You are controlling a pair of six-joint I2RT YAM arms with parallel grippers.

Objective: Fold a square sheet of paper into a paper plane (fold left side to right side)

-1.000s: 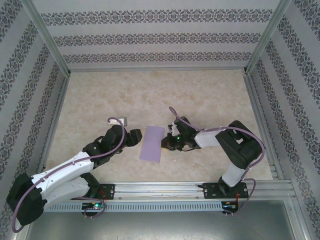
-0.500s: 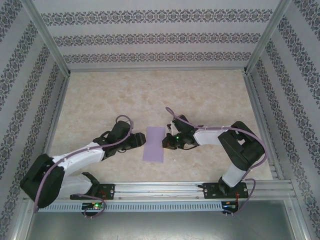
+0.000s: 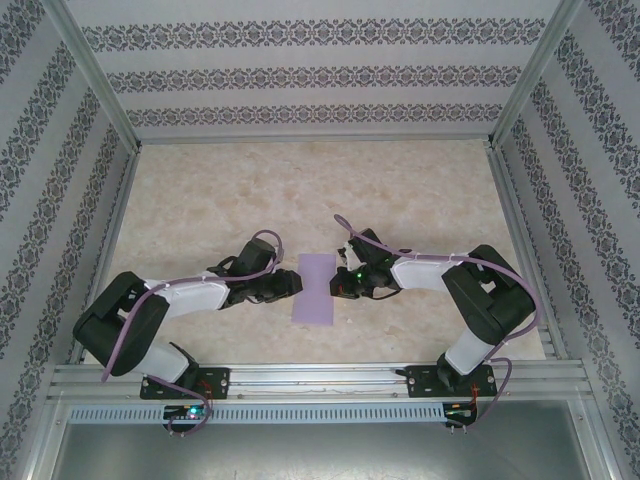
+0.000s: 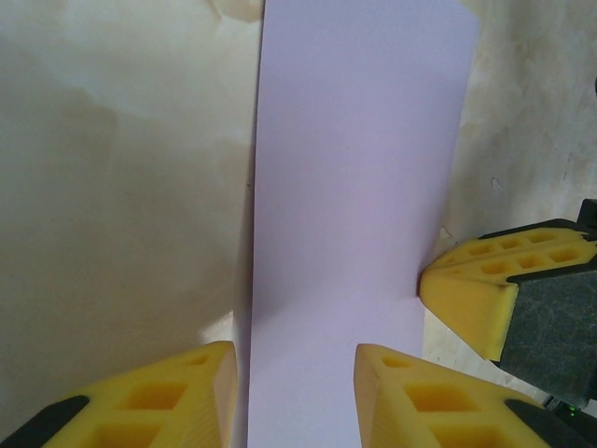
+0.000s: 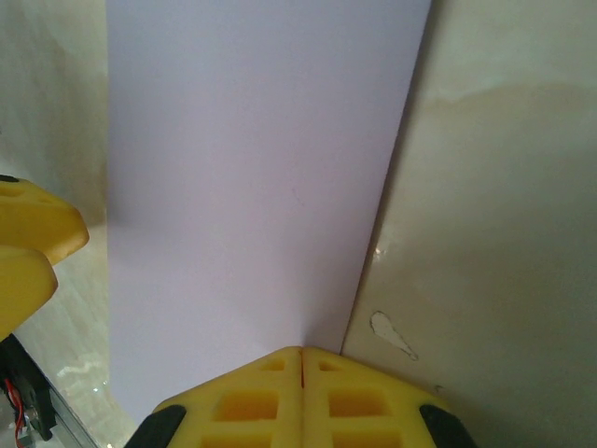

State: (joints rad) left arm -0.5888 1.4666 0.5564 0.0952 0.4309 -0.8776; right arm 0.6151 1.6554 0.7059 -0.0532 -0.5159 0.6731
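Position: the paper [image 3: 318,288] lies flat on the table [image 3: 420,190], nearer the near edge than the far one and about midway between the left and right edges. It shows as a narrow strip, not a square. Its long axis runs from near edge to far edge, tilted slightly. From that outline I judge the left-to-right fold is already laid over and the crease is what needs attention. You cannot tell from these views which long edge is the crease.

Left gripper [image 3: 293,283]: it sits just beside the strip's left long edge. Seen from its wrist, the fingers [image 4: 187,401] stand apart with a clear gap, and the strip runs up out of that gap. One finger is off the paper on bare table; the other overlaps the paper's margin. It grips nothing.

Right gripper [image 3: 342,285]: it is at the right long edge, directly across the strip from the left one. Its fingers [image 5: 252,392] are pressed together, with their joined tip at the paper's edge. It appears to pin the sheet rather than pinch it, though contact cannot be confirmed.

Governing relation: the strip lies between your two grippers, each at one long edge and equally close. Any press or slide should travel along the near-to-far axis. A sideways push risks skewing the fold.
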